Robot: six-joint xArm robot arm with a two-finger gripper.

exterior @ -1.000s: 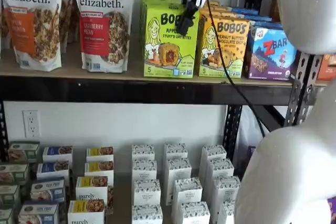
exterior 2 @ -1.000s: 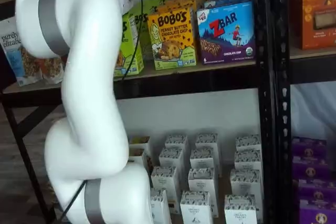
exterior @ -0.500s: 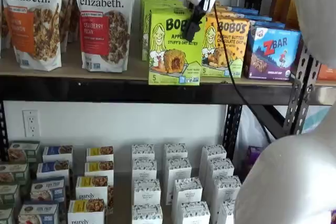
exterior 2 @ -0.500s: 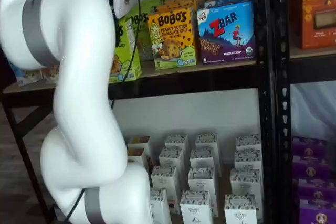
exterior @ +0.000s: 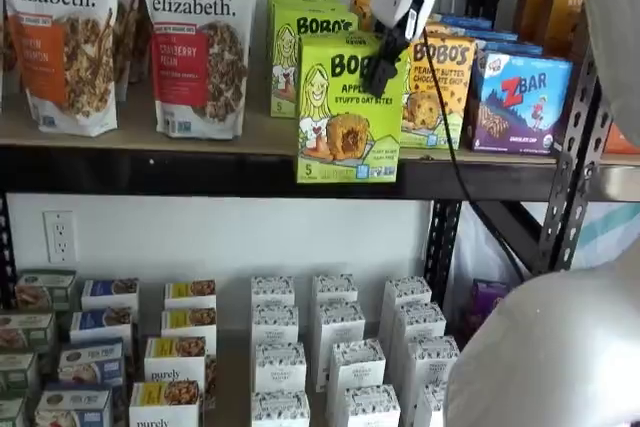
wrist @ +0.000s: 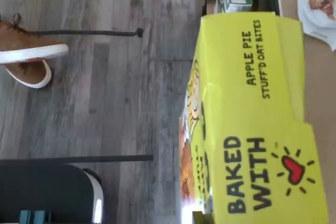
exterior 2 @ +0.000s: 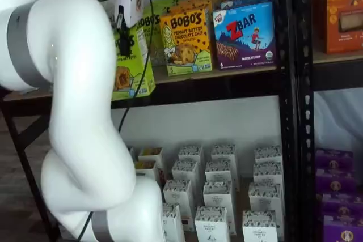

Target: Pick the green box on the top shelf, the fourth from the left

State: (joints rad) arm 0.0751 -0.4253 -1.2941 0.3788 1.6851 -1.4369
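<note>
Though off-shelf, green box (exterior: 348, 107) in pincer (exterior: 382, 72)

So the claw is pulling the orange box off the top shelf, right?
Not the orange one. The claw is shut on the green box, marked apple pie, and that box now hangs past the front edge of the top shelf. Both shelf views show it. The orange box sits untouched.

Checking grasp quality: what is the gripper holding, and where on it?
The gripper is shut on the lime-green Bobo's apple pie carton, gripping its top edge near the upper right corner.
</note>
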